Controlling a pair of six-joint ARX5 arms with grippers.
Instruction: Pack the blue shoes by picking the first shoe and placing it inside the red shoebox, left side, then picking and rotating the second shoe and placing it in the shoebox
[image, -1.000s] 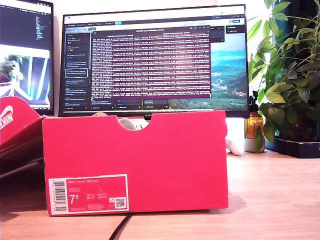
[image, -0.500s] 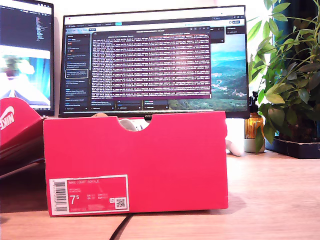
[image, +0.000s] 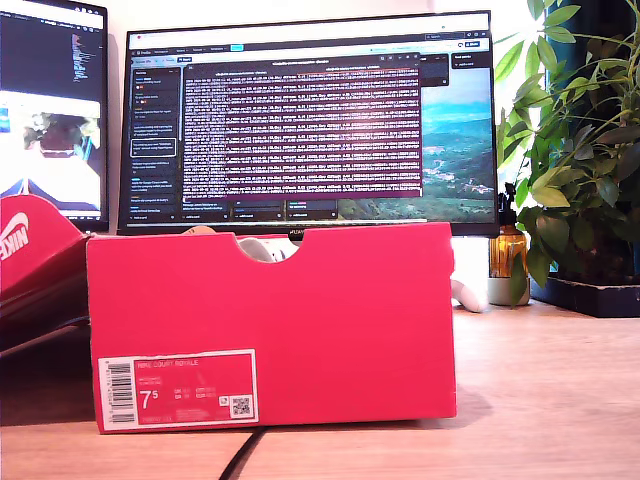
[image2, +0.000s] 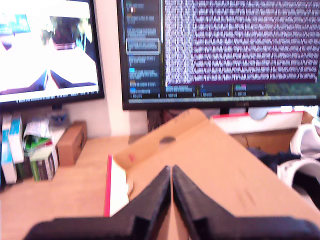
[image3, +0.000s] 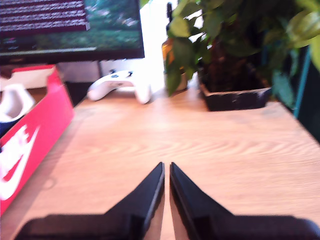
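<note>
The red shoebox (image: 300, 320) stands mid-table in the exterior view, its 7.5 label facing the camera. A white piece of a shoe (image: 262, 247) shows through its top notch. In the first wrist view the blue shoes (image2: 272, 159) lie inside the box, dark with white ends (image2: 302, 175). My first gripper (image2: 171, 172) is shut and empty above the brown inside of the open lid (image2: 210, 155), beside the box. My second gripper (image3: 166, 169) is shut and empty over bare wood, beside the shoebox wall (image3: 30, 145) with a white swoosh. Neither gripper shows in the exterior view.
The red lid (image: 35, 270) leans at the exterior view's left. Two monitors (image: 310, 120) stand behind the box. A white game controller (image3: 120, 82), an amber bottle (image: 507, 250) and a potted plant (image3: 235, 95) sit at the exterior view's right. A cable (image: 240, 455) runs under the box.
Only the pictures on the two monitors in the exterior view change. The shoebox and lid stay where they were.
</note>
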